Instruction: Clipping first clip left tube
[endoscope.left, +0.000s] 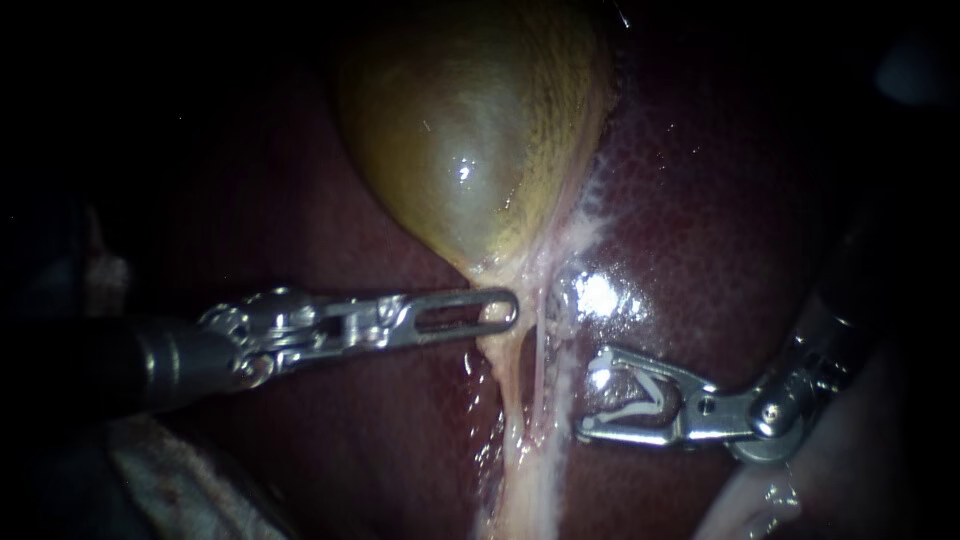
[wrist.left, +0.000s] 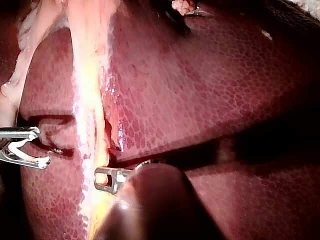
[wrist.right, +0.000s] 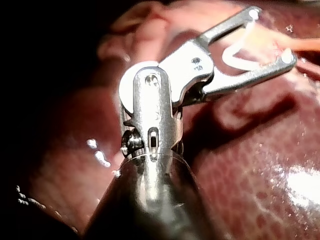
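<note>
Left tube runs down from the gallbladder, near my right instrument; its hand stands wide apart, an open clip seated against both jaws. I should get the tube deep in the clip, square across, clear of liver, before closing.

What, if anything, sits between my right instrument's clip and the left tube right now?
The thinner right tube seems to: it runs beside the left tube, on the side facing the right instrument, whose jaws hold the clip just short of it. The left instrument touches the tissue higher up, off that path.
</note>
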